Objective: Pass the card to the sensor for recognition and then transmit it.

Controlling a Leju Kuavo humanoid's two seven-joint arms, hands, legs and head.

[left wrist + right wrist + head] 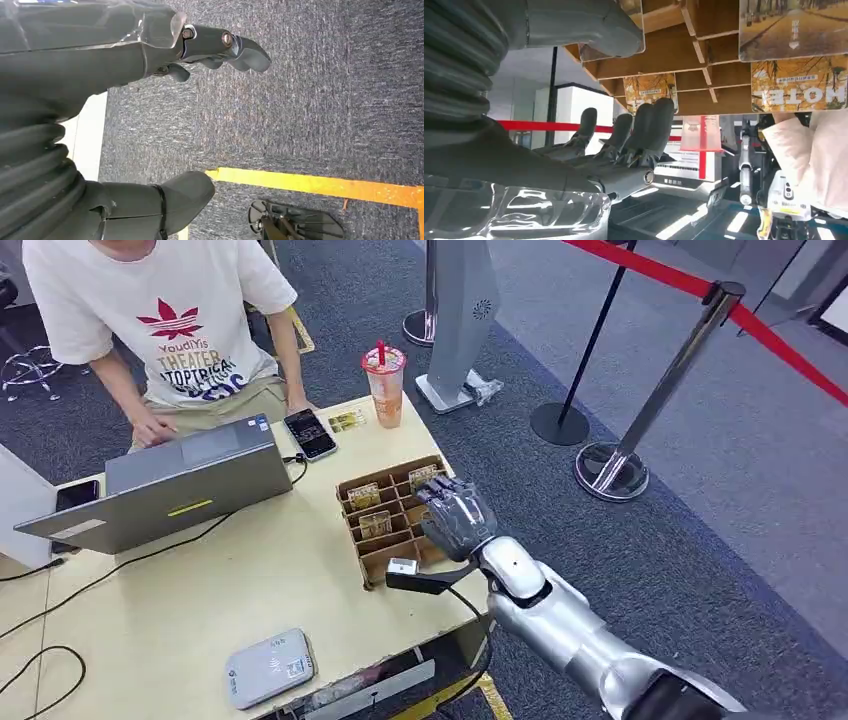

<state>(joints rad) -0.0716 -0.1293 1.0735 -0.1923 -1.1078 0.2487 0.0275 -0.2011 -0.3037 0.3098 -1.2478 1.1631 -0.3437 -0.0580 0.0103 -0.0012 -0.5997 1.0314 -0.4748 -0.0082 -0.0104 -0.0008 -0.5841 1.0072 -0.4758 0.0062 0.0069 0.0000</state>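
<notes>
You saw the yellow-printed cards (363,496) standing in the slots of the brown cardboard divider box (392,562) on the pale wooden table (200,610), with the right hand (457,514) hovering over the box's right side, fingers spread and nothing in them. The left hand (165,55) hung above grey carpet (310,100), open and holding nothing. The flat grey sensor pad (268,668) lay near the table's front edge, well apart from the box.

Silver jointed arm (560,625), dark grey robot hand (458,512), black ribbed wrist cover (454,65), thin black cable.
</notes>
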